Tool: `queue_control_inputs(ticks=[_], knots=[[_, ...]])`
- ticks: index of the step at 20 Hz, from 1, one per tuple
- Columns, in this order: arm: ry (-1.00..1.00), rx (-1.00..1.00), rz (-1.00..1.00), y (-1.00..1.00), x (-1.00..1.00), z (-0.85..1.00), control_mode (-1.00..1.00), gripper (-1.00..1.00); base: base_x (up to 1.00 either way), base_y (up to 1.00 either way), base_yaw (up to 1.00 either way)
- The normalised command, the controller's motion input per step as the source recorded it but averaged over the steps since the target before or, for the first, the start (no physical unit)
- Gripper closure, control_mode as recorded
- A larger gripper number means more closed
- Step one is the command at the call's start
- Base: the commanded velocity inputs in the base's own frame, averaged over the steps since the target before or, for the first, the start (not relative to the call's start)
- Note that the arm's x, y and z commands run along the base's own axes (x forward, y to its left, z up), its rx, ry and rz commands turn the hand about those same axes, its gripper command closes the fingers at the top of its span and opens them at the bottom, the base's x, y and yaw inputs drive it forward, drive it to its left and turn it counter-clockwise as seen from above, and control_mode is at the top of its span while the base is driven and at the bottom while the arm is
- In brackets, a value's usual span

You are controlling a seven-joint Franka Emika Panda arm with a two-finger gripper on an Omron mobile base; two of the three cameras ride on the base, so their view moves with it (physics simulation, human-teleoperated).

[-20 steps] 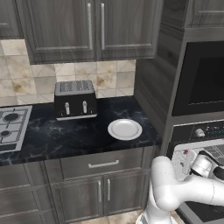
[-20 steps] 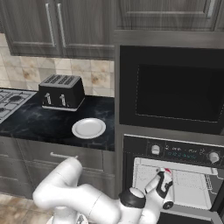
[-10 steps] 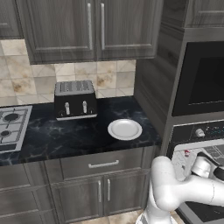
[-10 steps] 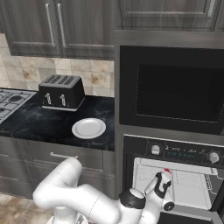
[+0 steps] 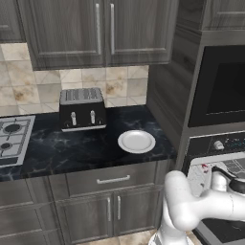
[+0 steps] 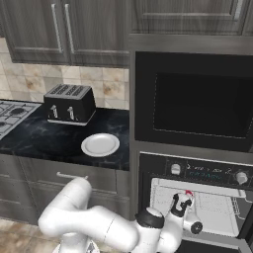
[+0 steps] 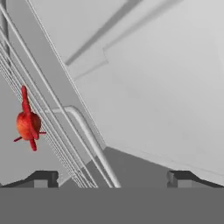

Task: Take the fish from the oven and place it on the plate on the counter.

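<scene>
Inside the oven (image 6: pixel 197 207), the jaws stand wide and empty beside the fish (image 7: pixel 28 124) on the rack.

No text, brand, or number can be read here. The oven (image 6: pixel 197 197) has a small greenish display (image 6: pixel 204 173) on its control strip, between the knobs, but its marks are too blurred to make out.

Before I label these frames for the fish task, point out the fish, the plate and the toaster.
fish (image 7: pixel 28 124), hand view, on its red-orange body.
plate (image 5: pixel 137 141), left base view, on its white centre.
toaster (image 6: pixel 69 104), right base view, on its dark front face.
</scene>
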Motion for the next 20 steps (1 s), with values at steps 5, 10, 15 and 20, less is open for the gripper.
queue_control_inputs(ticks=[5,10,15,20], knots=[[0.0,0.01,0.0,0.2,0.11,-1.0,-1.0,-1.0,0.0,0.0,0.0],[0.02,0.0,0.02,0.26,0.04,-1.0,-1.0,-1.0,0.0,0.0,0.0],[0.02,0.0,0.08,0.38,-0.1,-1.0,-1.0,-1.0,0.0,0.0,0.0],[0.01,0.04,0.13,0.44,-0.38,-1.0,-1.0,1.0,0.0,0.0,0.0]])
